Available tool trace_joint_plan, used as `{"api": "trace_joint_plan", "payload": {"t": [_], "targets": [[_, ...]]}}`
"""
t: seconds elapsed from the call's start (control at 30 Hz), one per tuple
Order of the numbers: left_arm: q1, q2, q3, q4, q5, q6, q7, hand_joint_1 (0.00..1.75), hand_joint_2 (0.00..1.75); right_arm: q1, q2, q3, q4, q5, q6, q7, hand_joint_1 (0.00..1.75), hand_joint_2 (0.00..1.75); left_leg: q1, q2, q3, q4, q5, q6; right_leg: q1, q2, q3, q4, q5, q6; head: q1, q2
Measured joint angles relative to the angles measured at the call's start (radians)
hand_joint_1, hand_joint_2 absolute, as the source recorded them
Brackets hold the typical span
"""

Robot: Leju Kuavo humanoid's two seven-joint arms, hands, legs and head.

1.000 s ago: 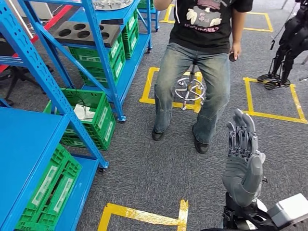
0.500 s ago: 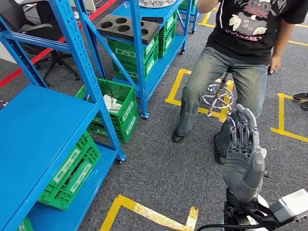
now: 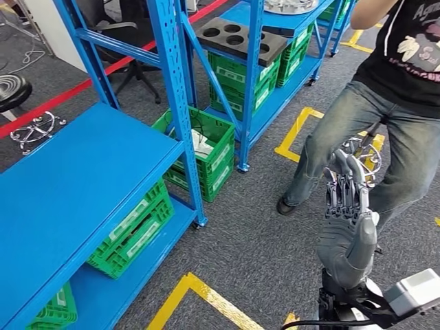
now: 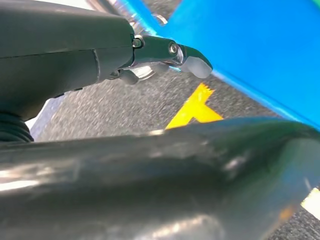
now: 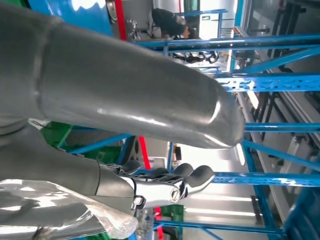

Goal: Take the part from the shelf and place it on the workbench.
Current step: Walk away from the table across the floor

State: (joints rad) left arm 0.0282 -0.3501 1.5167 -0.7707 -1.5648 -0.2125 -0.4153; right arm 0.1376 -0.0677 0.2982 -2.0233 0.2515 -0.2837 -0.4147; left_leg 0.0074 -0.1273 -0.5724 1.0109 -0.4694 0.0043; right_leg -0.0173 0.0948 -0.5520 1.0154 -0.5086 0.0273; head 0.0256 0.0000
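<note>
A shelf rack (image 3: 78, 179) is standing at the left, crates (image 3: 132, 230) sitting on its lower shelf. A person (image 3: 383, 117) is sitting at the right, behind the raised right hand (image 3: 348, 234).

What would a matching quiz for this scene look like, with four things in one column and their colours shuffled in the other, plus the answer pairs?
Things:
1. shelf
2. crates
3. tray with round holes
4. floor tape

Colours:
A. yellow
B. dark grey
C. blue
D. green

Pairs: 1-C, 2-D, 3-B, 4-A
</note>
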Motion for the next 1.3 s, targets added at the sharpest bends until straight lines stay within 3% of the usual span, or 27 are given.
{"api": "trace_joint_plan", "payload": {"t": [0.07, 0.13, 0.2, 0.27, 0.3, 0.37, 0.43, 0.5, 0.53, 0.57, 0.63, 0.7, 0.77, 0.8, 0.83, 0.87, 0.93, 1.0, 1.07, 1.1, 1.17, 1.2, 1.27, 1.3], "targets": [[0.002, 0.002, 0.005, 0.002, -0.001, 0.001, 0.0, 0.0, 0.0, 0.0, 0.0, 0.0, 0.0, 0.0, -0.001, 0.0, 0.0, 0.0, 0.004, -0.014, -0.007, 0.001, 0.002, -0.014, 0.001, -0.024, 0.004, -0.006, 0.004, -0.009, 0.0, 0.0], [0.002, 0.004, 0.009, 0.004, -0.003, 0.002, -0.001, 0.0, 0.0, -0.001, -0.001, 0.0, 0.0, 0.0, -0.001, -0.001, 0.0, 0.0, 0.0, 0.032, -0.025, 0.042, -0.025, -0.023, 0.0, -0.055, 0.01, -0.014, 0.007, -0.022, -0.006, 0.0], [-0.001, 0.006, 0.009, 0.006, -0.004, 0.003, -0.001, 0.0, 0.0, 0.001, -0.001, 0.0, 0.0, 0.0, -0.001, -0.001, 0.0, 0.0, -0.002, 0.096, -0.077, 0.157, -0.089, -0.029, 0.003, -0.089, 0.014, -0.017, 0.005, -0.031, -0.012, 0.0], [-0.003, 0.007, 0.01, 0.008, -0.005, 0.003, -0.001, 0.0, 0.0, 0.003, -0.001, 0.0, 0.0, 0.0, -0.002, -0.001, 0.0, 0.0, 0.0, 0.114, -0.128, 0.269, -0.13, -0.032, 0.006, -0.123, 0.016, -0.017, 0.002, -0.034, -0.012, 0.0], [-0.003, 0.008, 0.01, 0.009, -0.005, 0.003, -0.001, 0.0, 0.0, 0.004, -0.001, 0.0, 0.0, 0.0, -0.003, -0.001, 0.0, 0.0, 0.001, 0.115, -0.132, 0.279, -0.124, -0.032, 0.008, -0.138, 0.017, -0.017, 0.0, -0.035, -0.012, 0.0], [-0.001, 0.009, 0.011, 0.01, -0.005, 0.003, -0.002, 0.0, 0.0, 0.004, -0.001, 0.0, 0.0, 0.0, -0.006, -0.001, 0.0, 0.0, -0.001, 0.128, -0.081, 0.184, -0.063, -0.027, 0.01, -0.166, 0.023, -0.017, -0.005, -0.034, -0.013, 0.0], [-0.002, 0.011, 0.011, 0.011, -0.005, 0.004, -0.004, 0.0, 0.0, 0.004, -0.001, 0.0, 0.0, 0.0, -0.006, -0.001, 0.0, 0.0, -0.01, 0.173, -0.01, 0.049, -0.013, -0.014, 0.014, -0.189, 0.031, -0.016, -0.011, -0.029, -0.012, 0.0], [-0.004, 0.012, 0.012, 0.012, -0.005, 0.004, -0.005, 0.0, 0.0, 0.004, -0.001, 0.0, 0.0, 0.0, -0.006, -0.001, 0.0, 0.0, -0.019, 0.194, 0.012, -0.001, -0.005, -0.002, 0.018, -0.21, 0.035, -0.016, -0.016, -0.021, -0.011, 0.0], [-0.003, 0.013, 0.012, 0.012, -0.005, 0.005, -0.006, 0.0, 0.0, 0.004, -0.001, 0.001, 0.0, 0.0, -0.006, -0.001, 0.0, 0.0, -0.02, 0.185, 0.009, -0.003, -0.003, 0.004, 0.019, -0.22, 0.038, -0.017, -0.017, -0.017, -0.011, 0.0], [-0.001, 0.013, 0.013, 0.013, -0.005, 0.005, -0.006, 0.0, 0.0, 0.003, -0.001, 0.001, 0.0, 0.0, -0.006, -0.001, 0.0, 0.0, -0.018, 0.174, 0.01, -0.007, 0.0, 0.008, 0.018, -0.221, 0.038, -0.017, -0.02, -0.012, -0.012, 0.0], [0.0, 0.013, 0.013, 0.014, -0.004, 0.007, -0.008, 0.0, 0.0, 0.003, -0.001, 0.002, -0.001, 0.001, -0.007, -0.001, 0.0, 0.0, -0.01, 0.154, 0.015, -0.018, 0.007, 0.019, 0.015, -0.177, 0.026, 0.013, -0.046, -0.002, -0.009, 0.0], [-0.005, 0.013, 0.013, 0.014, -0.004, 0.008, -0.01, 0.0, 0.0, 0.006, -0.001, 0.002, 0.0, 0.001, -0.01, -0.001, 0.0, 0.0, -0.006, 0.132, 0.016, -0.023, 0.011, 0.025, 0.011, -0.115, -0.025, 0.124, -0.104, 0.004, -0.003, 0.0], [-0.009, 0.013, 0.014, 0.014, -0.004, 0.009, -0.014, 0.0, 0.0, 0.01, -0.001, 0.002, 0.0, 0.002, -0.011, -0.001, 0.0, 0.0, -0.005, 0.107, 0.014, -0.022, 0.012, 0.026, 0.008, -0.098, -0.09, 0.248, -0.148, 0.009, -0.002, 0.0], [-0.009, 0.012, 0.014, 0.015, -0.004, 0.009, -0.015, 0.0, 0.0, 0.011, -0.001, 0.003, 0.001, 0.002, -0.011, -0.002, 0.0, 0.0, -0.005, 0.094, 0.014, -0.021, 0.012, 0.026, 0.007, -0.097, -0.104, 0.269, -0.143, 0.01, -0.002, 0.0], [-0.009, 0.012, 0.014, 0.015, -0.003, 0.009, -0.016, 0.0, 0.0, 0.011, -0.001, 0.003, 0.001, 0.002, -0.012, -0.002, 0.0, 0.0, -0.004, 0.08, 0.016, -0.02, 0.012, 0.025, 0.006, -0.095, -0.098, 0.247, -0.117, 0.011, -0.002, 0.0], [-0.009, 0.011, 0.014, 0.015, -0.003, 0.009, -0.016, 0.0, 0.0, 0.011, -0.001, 0.003, 0.001, 0.003, -0.012, -0.002, 0.0, 0.0, -0.003, 0.066, 0.017, -0.019, 0.011, 0.024, 0.004, -0.088, -0.074, 0.188, -0.076, 0.011, -0.002, 0.0], [-0.011, 0.009, 0.014, 0.015, -0.003, 0.008, -0.017, 0.0, 0.0, 0.012, -0.001, 0.003, 0.001, 0.003, -0.014, -0.003, 0.0, 0.0, -0.002, 0.038, 0.016, -0.012, 0.008, 0.015, -0.004, -0.039, -0.012, 0.052, -0.016, 0.011, -0.002, 0.0], [-0.012, 0.009, 0.014, 0.015, -0.003, 0.007, -0.018, 0.0, 0.0, 0.014, -0.001, 0.003, 0.001, 0.004, -0.015, -0.004, 0.0, 0.0, 0.0, 0.013, 0.006, -0.007, 0.01, 0.001, -0.007, -0.002, 0.017, -0.004, -0.008, 0.007, -0.003, 0.0], [-0.01, 0.008, 0.015, 0.014, -0.004, 0.005, -0.019, 0.0, 0.0, 0.014, -0.001, 0.003, 0.0, 0.005, -0.016, -0.005, 0.0, 0.0, 0.004, -0.009, -0.003, -0.007, 0.014, -0.012, -0.005, -0.018, 0.02, -0.006, -0.008, -0.003, -0.004, 0.0], [-0.008, 0.007, 0.015, 0.014, -0.004, 0.004, -0.019, 0.0, 0.0, 0.013, -0.002, 0.003, 0.0, 0.006, -0.017, -0.005, 0.0, 0.0, 0.003, 0.0, -0.008, -0.001, 0.009, -0.018, -0.005, -0.032, 0.022, -0.008, -0.007, -0.009, -0.005, 0.0], [-0.009, 0.006, 0.015, 0.014, -0.004, 0.001, -0.019, 0.0, 0.0, 0.013, -0.002, 0.003, 0.0, 0.006, -0.018, -0.005, 0.0, 0.0, 0.0, 0.053, -0.036, 0.063, -0.03, -0.026, -0.006, -0.064, 0.026, -0.013, -0.006, -0.021, -0.009, 0.0], [-0.01, 0.006, 0.015, 0.014, -0.004, 0.0, -0.019, 0.0, 0.0, 0.015, -0.002, 0.003, 0.0, 0.006, -0.018, -0.005, 0.0, 0.0, -0.002, 0.086, -0.064, 0.125, -0.063, -0.029, -0.004, -0.081, 0.028, -0.013, -0.008, -0.026, -0.011, 0.0], [-0.012, 0.006, 0.015, 0.014, -0.005, -0.001, -0.02, 0.0, 0.0, 0.017, -0.002, 0.003, 0.0, 0.006, -0.018, -0.005, 0.0, 0.0, 0.0, 0.11, -0.124, 0.254, -0.116, -0.032, 0.0, -0.115, 0.03, -0.013, -0.012, -0.031, -0.013, 0.0], [-0.012, 0.005, 0.015, 0.014, -0.004, -0.002, -0.02, 0.0, 0.0, 0.018, -0.002, 0.003, 0.0, 0.006, -0.018, -0.005, 0.0, 0.0, 0.0, 0.113, -0.138, 0.285, -0.12, -0.032, 0.002, -0.131, 0.032, -0.012, -0.014, -0.032, -0.013, 0.0]]}}
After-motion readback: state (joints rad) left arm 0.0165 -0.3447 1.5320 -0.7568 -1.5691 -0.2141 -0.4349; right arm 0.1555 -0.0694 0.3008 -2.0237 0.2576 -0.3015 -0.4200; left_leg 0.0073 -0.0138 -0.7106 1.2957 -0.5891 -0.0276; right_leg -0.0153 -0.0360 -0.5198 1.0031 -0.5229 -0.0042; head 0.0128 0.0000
